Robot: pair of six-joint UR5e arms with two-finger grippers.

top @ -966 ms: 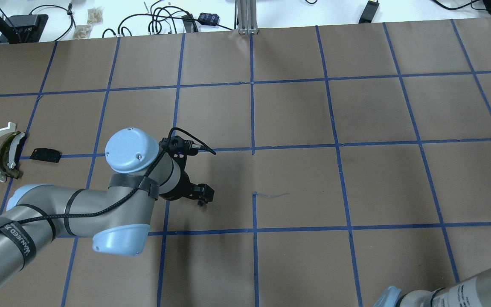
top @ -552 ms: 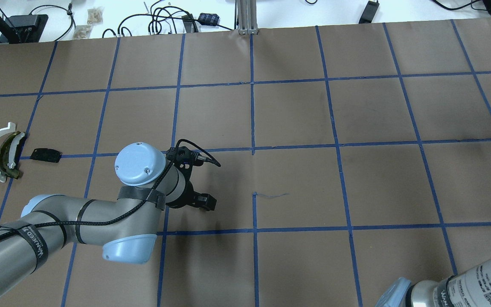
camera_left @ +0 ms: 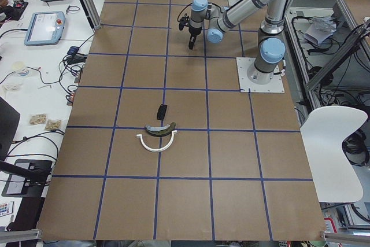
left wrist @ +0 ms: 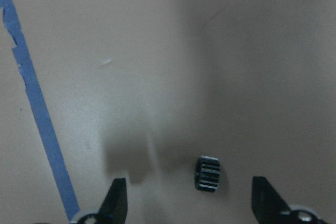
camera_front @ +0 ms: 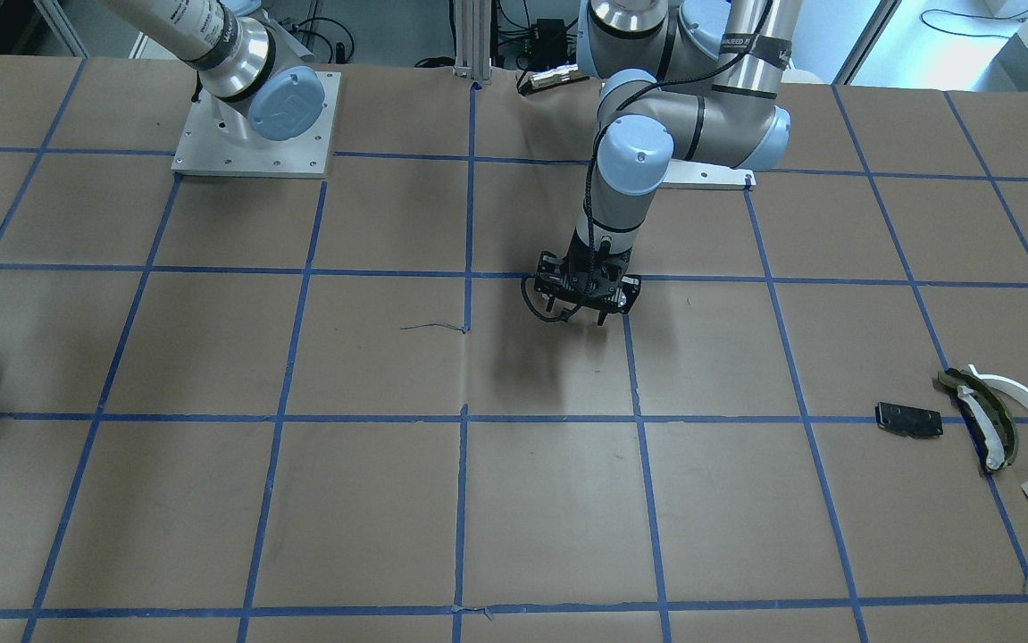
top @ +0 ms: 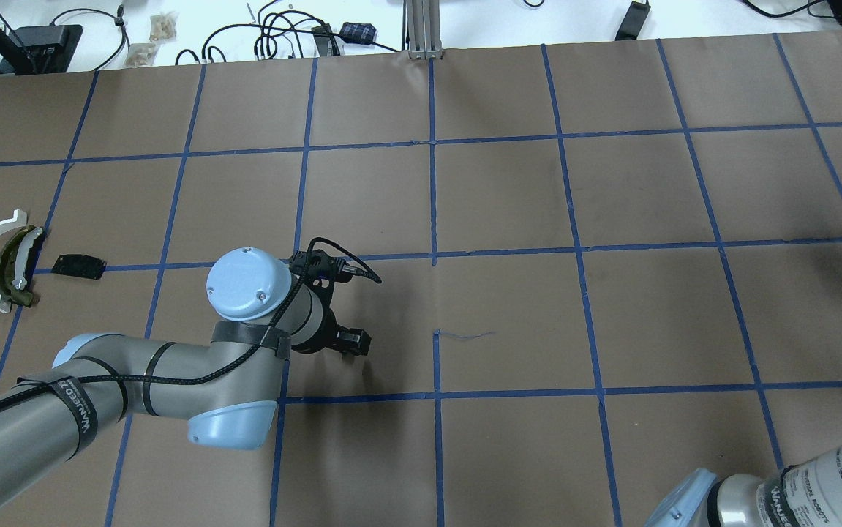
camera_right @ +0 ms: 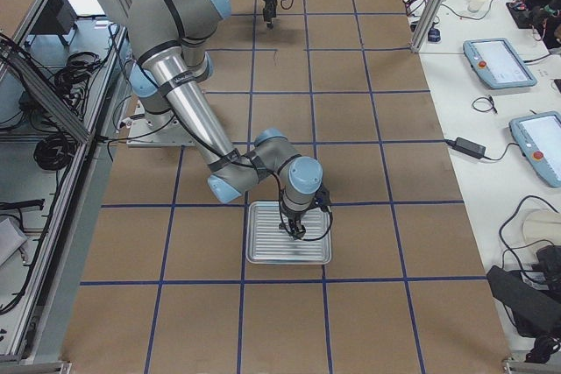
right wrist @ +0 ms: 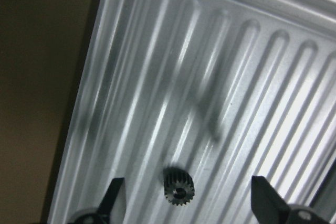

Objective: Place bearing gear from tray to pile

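While both grippers hang with their fingers spread, I see a small black toothed part under each. The right gripper (camera_right: pixel 296 232) sits over the tray (right wrist: pixel 157 51). A bearing gear (right wrist: pixel 179 186) lies flat on the ridged floor between its fingers (right wrist: pixel 114 198), centre hole up, touching neither. The left gripper (top: pixel 347 344) hangs over the brown paper (top: pixel 508 293), well apart from the pile (top: pixel 7 271). A second gear (left wrist: pixel 208 173) lies on its side on the paper between that gripper's fingers (left wrist: pixel 265 200), nearer one than the other and clear of both. A blue tape line (left wrist: pixel 42 124) runs just outside the farther finger.
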